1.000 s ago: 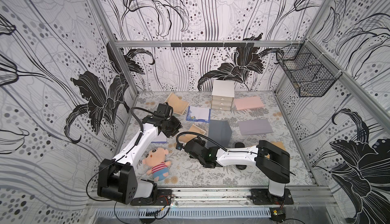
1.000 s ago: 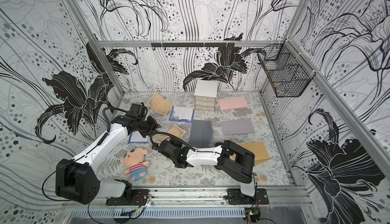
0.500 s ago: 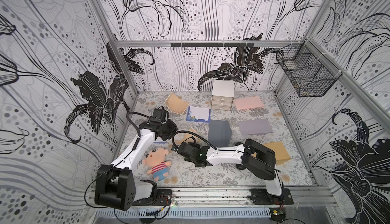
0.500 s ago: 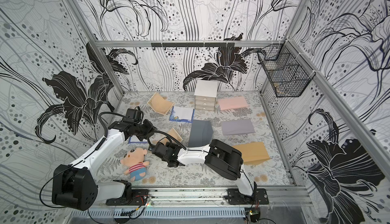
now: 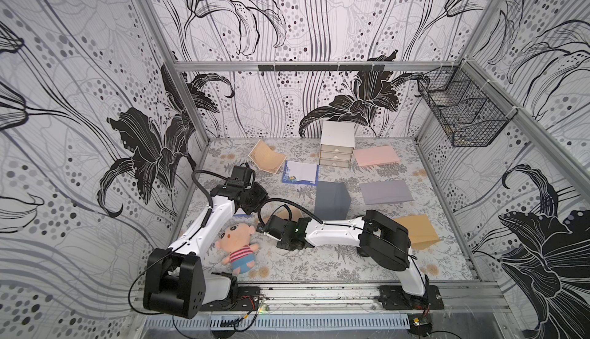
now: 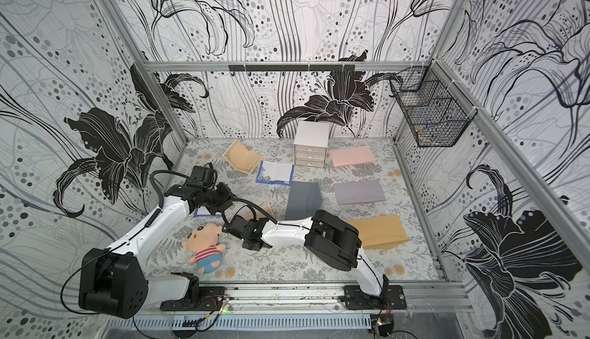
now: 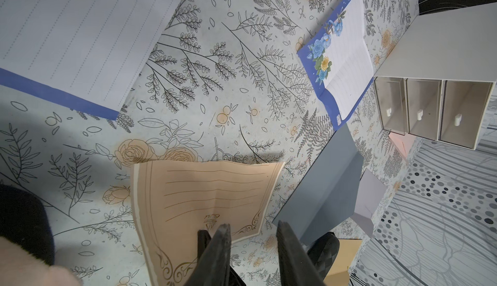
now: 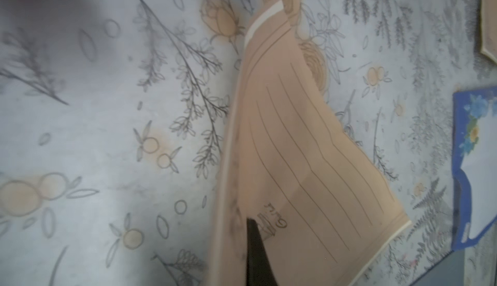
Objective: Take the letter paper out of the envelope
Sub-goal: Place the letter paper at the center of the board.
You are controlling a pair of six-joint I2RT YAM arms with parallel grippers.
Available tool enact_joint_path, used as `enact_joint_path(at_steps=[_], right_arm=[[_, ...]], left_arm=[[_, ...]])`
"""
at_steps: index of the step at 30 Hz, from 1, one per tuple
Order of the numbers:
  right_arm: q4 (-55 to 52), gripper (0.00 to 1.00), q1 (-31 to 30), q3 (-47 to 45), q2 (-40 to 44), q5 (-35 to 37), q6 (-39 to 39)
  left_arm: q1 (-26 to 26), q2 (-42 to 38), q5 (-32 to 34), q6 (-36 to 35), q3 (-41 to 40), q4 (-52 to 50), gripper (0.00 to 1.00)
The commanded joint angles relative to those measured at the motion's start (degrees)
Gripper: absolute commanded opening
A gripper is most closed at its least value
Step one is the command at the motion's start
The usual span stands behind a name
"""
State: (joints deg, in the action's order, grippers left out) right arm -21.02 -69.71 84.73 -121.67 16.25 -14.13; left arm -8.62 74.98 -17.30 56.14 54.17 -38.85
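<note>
My right gripper (image 8: 251, 225) is shut on a tan lined letter paper (image 8: 295, 150) and holds it off the floral mat, outside every envelope in view. Only one of its fingers (image 8: 256, 255) shows; the sheet covers the other. In the left wrist view the same letter paper (image 7: 204, 195) hangs just ahead of my left gripper (image 7: 252, 233), which is open with nothing between its fingers (image 7: 220, 249). One of those fingers is beside the sheet's lower edge. A brown envelope (image 5: 415, 232) lies flat at the right. A grey envelope (image 5: 330, 198) stands tented mid-mat.
A doll (image 5: 236, 245) lies near the front, under both arms. A drawer unit (image 5: 337, 147), another tan sheet (image 5: 266, 160) and a blue-bordered sheet (image 5: 301, 173) sit at the back. Lilac (image 5: 386, 192) and pink (image 5: 376, 155) envelopes lie right. A wire basket (image 5: 463, 120) hangs on the right wall.
My right arm has moved down and toward the front, carrying the tan letter paper. My left gripper has come forward, and its jaws have narrowed a little.
</note>
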Motion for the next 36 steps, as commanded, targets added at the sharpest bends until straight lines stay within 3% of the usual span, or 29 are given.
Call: enact_joint_path(at_steps=[1,15,23,32,36], right_arm=[[-9.8,0.0,0.7,3.5,-2.2,-7.8,1.5],[-30.2,0.0,5.7,19.1,-10.6,-24.4,3.9],[-26.7,0.0,6.3,17.7,-7.4,-20.8,4.5],[-15.1,0.28,3.8,7.8,2.6,-9.2,5.1],[-13.3,0.37,2.5,5.0,5.9,-8.7,5.6]], left_arm=[[0.5,-1.0,2.0,-2.3,1.7,-1.6,0.32],[0.8,-1.2,2.1,-3.1,4.1,-2.6,0.31],[0.8,-2.4,3.1,-3.6,4.8,-3.9,0.31],[2.4,1.8,2.7,-6.9,9.4,-5.5,0.32],[2.7,3.0,2.1,-6.8,10.1,-4.5,0.33]])
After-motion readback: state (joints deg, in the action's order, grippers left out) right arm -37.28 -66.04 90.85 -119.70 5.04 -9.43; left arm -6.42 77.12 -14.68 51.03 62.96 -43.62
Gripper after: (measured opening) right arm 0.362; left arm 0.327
